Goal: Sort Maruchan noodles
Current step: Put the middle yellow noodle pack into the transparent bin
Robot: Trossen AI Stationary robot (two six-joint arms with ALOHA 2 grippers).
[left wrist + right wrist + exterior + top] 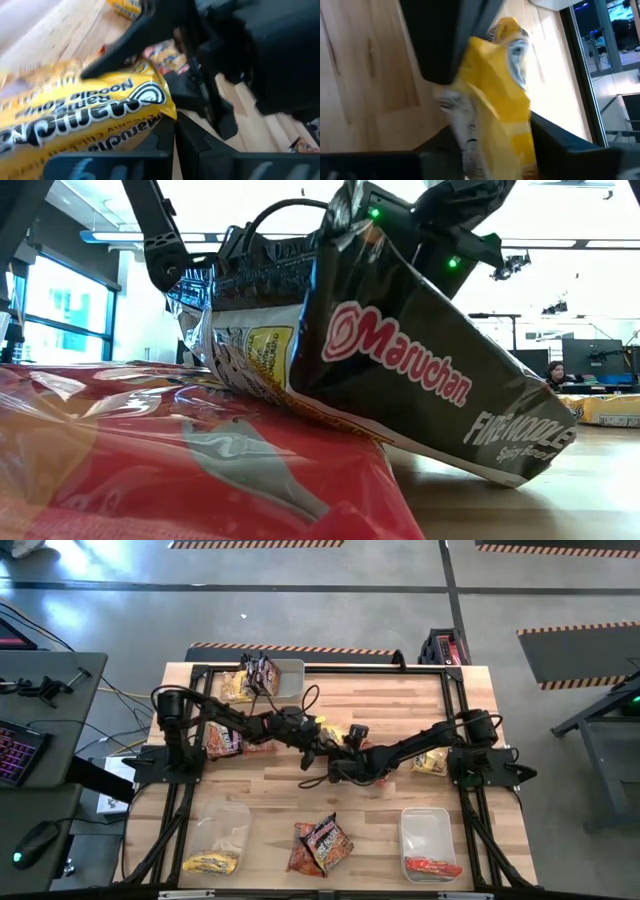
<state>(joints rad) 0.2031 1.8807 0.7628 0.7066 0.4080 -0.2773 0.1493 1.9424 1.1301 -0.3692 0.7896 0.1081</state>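
Nearest the low camera, a red packet is filling the foreground, and a black packet reading "Maruchan" and "FIRE NOODLE" is leaning on it; from above, these two are lying together at the table's near edge, between two clear bins. The left bin is holding a yellow packet; the right bin is holding a red one. At mid-table both arms are meeting over a yellow Maruchan chicken packet — the left gripper is clenched on it, its printing showing upside down in the left wrist view. The right gripper is straddling the same yellow packet, though whether it is gripping cannot be told. Farther back, a third bin is holding a dark packet.
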